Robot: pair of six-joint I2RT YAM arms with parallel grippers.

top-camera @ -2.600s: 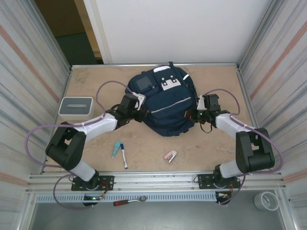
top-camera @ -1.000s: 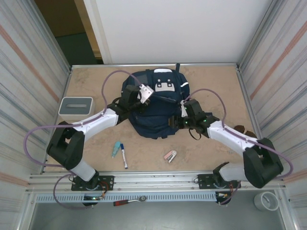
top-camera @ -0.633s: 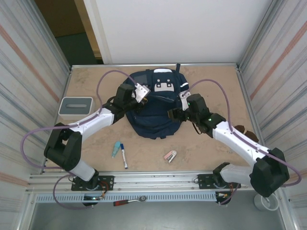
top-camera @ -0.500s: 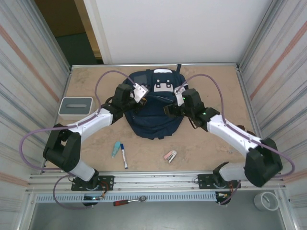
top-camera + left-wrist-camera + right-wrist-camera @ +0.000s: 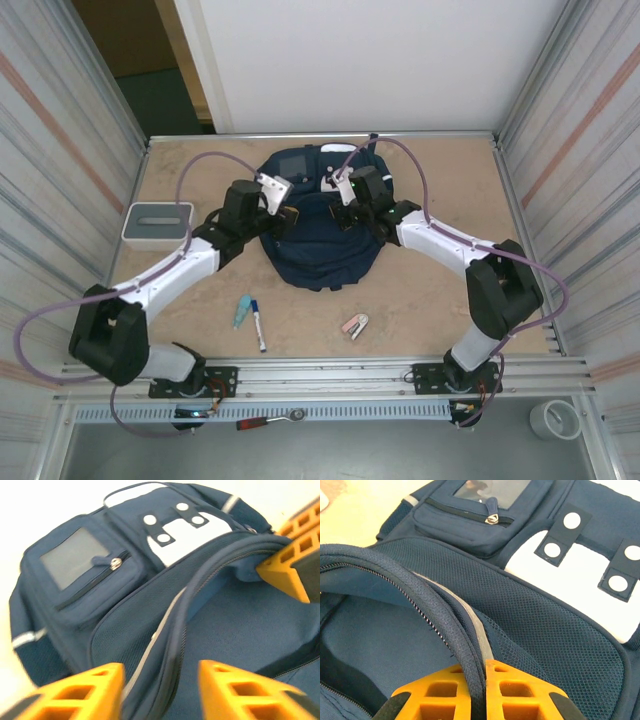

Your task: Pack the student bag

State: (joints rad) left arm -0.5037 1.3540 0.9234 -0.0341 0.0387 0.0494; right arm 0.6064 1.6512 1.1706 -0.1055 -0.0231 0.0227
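The student bag (image 5: 322, 240), a navy backpack with a white patch and a grey window pocket, lies in the middle of the table with its main zip open. My right gripper (image 5: 484, 690) is shut on the zipped rim of that opening, beside the grey reflective stripe (image 5: 470, 617); from above it sits at the bag's upper middle (image 5: 341, 203). My left gripper (image 5: 160, 690) stands open over the same rim, which runs loosely between its orange fingers (image 5: 85, 687). Seen from above, the left gripper (image 5: 285, 213) is at the bag's left side. The right gripper's orange fingers (image 5: 285, 562) pinch the rim in the left wrist view.
A grey-white box (image 5: 158, 222) stands at the table's left edge. In front of the bag lie a teal item (image 5: 242, 310), a marker pen (image 5: 257, 325) and a small pink and white item (image 5: 355, 325). Metal walls close in both sides.
My right gripper has swung left onto the bag's top and shut on the opening's rim. My left gripper has let go and opened. The bag has shifted slightly.
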